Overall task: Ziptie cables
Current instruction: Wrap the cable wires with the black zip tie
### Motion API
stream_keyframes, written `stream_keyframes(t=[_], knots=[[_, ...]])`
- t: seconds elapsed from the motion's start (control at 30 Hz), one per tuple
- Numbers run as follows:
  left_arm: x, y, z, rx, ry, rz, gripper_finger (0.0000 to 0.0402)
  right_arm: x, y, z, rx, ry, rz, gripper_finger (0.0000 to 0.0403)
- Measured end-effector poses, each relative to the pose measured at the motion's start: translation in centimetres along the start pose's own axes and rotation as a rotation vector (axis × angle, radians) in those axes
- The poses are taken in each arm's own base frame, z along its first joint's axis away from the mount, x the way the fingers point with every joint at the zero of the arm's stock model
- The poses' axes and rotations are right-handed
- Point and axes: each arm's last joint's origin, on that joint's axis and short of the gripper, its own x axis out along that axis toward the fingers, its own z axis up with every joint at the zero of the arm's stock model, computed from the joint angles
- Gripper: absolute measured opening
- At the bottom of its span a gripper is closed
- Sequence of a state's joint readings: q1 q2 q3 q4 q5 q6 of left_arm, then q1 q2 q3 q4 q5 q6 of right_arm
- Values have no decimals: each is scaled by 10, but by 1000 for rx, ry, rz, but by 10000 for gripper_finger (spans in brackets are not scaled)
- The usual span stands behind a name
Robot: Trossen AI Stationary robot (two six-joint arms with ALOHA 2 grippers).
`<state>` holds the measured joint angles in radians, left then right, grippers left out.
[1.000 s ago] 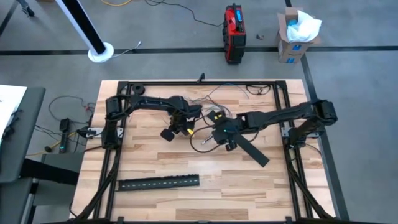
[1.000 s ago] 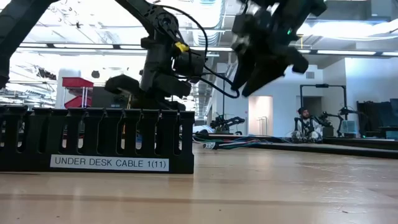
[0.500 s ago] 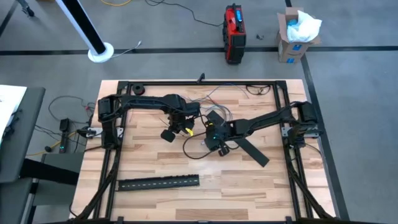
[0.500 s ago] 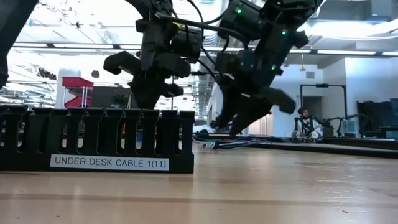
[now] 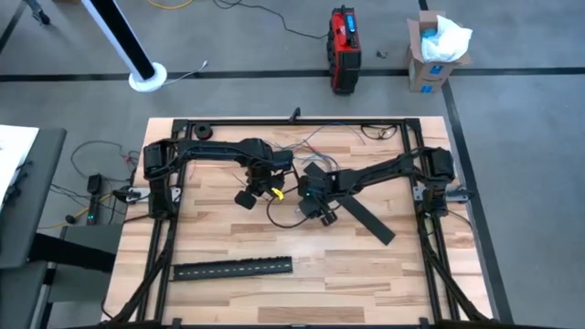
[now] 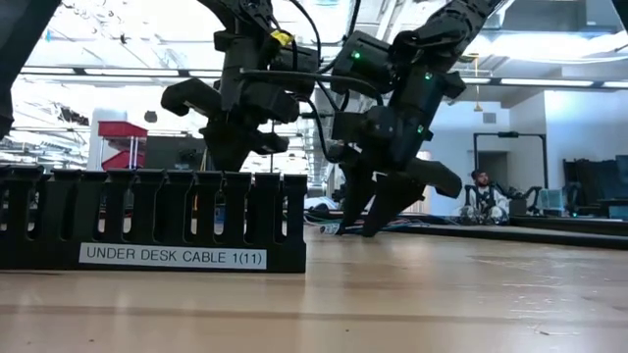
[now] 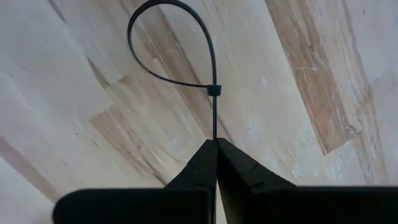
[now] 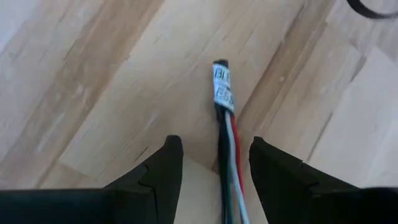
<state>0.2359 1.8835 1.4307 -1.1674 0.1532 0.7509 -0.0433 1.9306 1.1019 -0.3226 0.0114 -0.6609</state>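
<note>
At the table's centre, the left gripper (image 7: 216, 144) is pinching the tail of a looped black zip tie (image 7: 180, 46) while the right gripper (image 8: 211, 155), fingers apart, is hovering over the cables (image 8: 225, 112), which should be grasped just behind the labelled tip for clean threading.

My left claw (image 7: 216, 163) hangs over mid-table, fingers pressed together on a thin black tie. My right claw (image 8: 211, 163) sits just beside it, angled down, fingers spread apart. Both arms reach inward.
</note>
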Motion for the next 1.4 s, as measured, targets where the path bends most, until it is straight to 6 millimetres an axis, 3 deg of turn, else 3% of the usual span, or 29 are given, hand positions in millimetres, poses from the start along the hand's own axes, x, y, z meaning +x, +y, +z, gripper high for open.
stream_keyframes(t=[0.17, 0.37, 0.57, 0.7, 0.9, 1.03, 1.4], knots=[[0, -1, -1, -3, 14, -12, 0, 0, -3, -5, -29, -22, 56, 142], [0, -2, -2, -12, 23, -17, 0, -1, -8, -12, -37, -19, 132, 15], [0, -2, -2, -26, 30, -19, 0, -4, -11, -9, 38, 49, 86, 3], [0, -2, -3, -14, 36, -21, 0, -22, -18, 3, 172, 88, 56, 0], [-2, -5, -1, -73, -57, -114, 0, -56, -31, 45, 185, -24, -89, 0], [-4, -1, 0, -145, -135, -151, 0, -71, -31, 66, 290, -93, -103, 0], [-50, 10, -21, -218, -363, -15, 0, -81, -24, 69, 571, -92, -81, 0]])
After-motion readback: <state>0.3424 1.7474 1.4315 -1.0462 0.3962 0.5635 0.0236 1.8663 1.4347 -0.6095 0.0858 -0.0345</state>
